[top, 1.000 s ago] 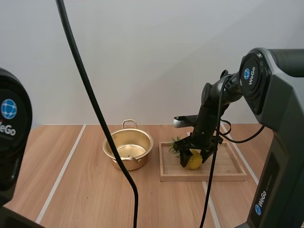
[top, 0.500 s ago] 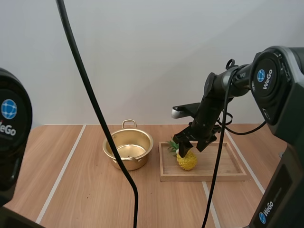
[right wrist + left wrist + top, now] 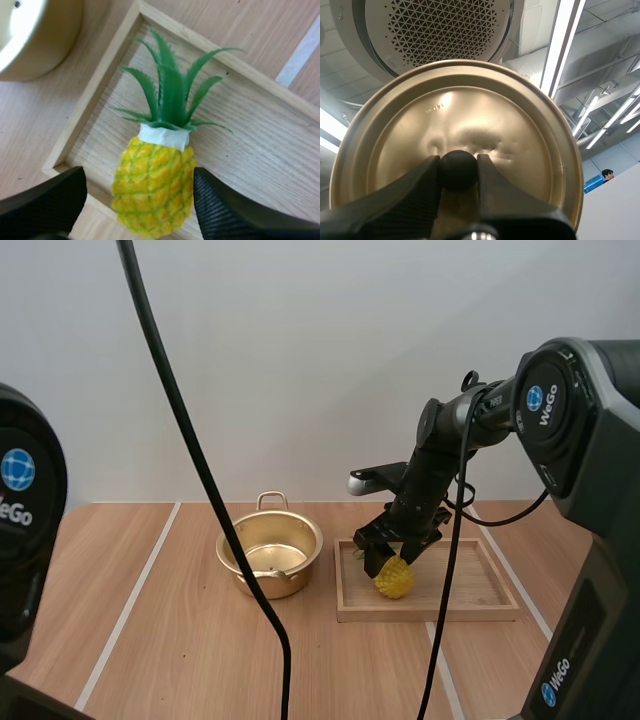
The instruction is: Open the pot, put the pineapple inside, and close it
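Observation:
A yellow pineapple [image 3: 394, 580] with green leaves sits in the left part of the wooden tray [image 3: 470, 590]. My right gripper [image 3: 391, 556] hangs just above it. In the right wrist view the pineapple [image 3: 152, 187] lies between the fingers [image 3: 227, 212] of my right gripper [image 3: 139, 175]. They stand apart, with a gap on one side. The gold pot [image 3: 270, 550] stands open to the left of the tray. My left gripper [image 3: 459, 161] is shut on the black knob [image 3: 458, 170] of the gold lid [image 3: 485, 125] and holds it up.
The pot's side [image 3: 35, 45] is close to the tray's left rim [image 3: 95, 95]. White stripes run across the wooden table [image 3: 150, 640]. My left arm's base [image 3: 25, 530] stands at the near left.
My right gripper has risen from low around the pineapple and shifted a little left. The pineapple has shifted slightly left within the tray. The pot has not moved.

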Controlling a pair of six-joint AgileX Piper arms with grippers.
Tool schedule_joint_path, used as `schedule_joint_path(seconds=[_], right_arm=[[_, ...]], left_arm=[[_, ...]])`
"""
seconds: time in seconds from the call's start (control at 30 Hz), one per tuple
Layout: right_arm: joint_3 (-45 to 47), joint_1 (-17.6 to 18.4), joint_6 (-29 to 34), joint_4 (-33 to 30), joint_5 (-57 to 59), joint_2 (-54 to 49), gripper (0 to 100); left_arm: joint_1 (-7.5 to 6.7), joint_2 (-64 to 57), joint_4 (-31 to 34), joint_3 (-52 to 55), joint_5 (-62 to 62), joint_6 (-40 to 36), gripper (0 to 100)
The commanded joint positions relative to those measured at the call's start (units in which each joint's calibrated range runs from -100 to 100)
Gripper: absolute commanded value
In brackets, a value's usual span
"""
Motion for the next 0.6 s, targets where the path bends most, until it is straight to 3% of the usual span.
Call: schedule_joint_path(seconds=[0.0, 0.17, 0.2, 0.27, 0.3, 0.33, 0.57], right_arm=[[0.0, 0.1, -0.6, 0.1, -0.4, 1.5, 100], [0.0, 0.1, -0.6, 0.1, -2.4, 2.9, 100], [0.0, 0.1, -0.6, 0.1, -2.8, 2.9, 92], [0.0, 0.1, -0.6, 0.1, -3.2, 2.9, 45], [0.0, 0.1, -0.4, 0.1, -3.2, 2.9, 15], [0.0, 0.1, -0.4, 0.1, -3.2, 2.9, 0], [-0.1, 0.1, -0.2, 0.1, -3.4, 0.9, 0]], left_arm=[[-0.17, 0.0, -0.3, 0.0, -0.5, 0.0, 0], [-0.17, 0.0, -0.3, 0.0, -0.5, 0.0, 0], [-0.17, 0.0, -0.3, 0.0, -0.5, 0.0, 0], [-0.17, 0.0, -0.3, 0.0, -0.5, 0.0, 0], [-0.17, 0.0, -0.3, 0.0, -0.5, 0.0, 0], [-0.17, 0.0, -0.3, 0.0, -0.5, 0.0, 0], [-0.17, 0.0, -0.3, 0.0, -0.5, 0.0, 0]])
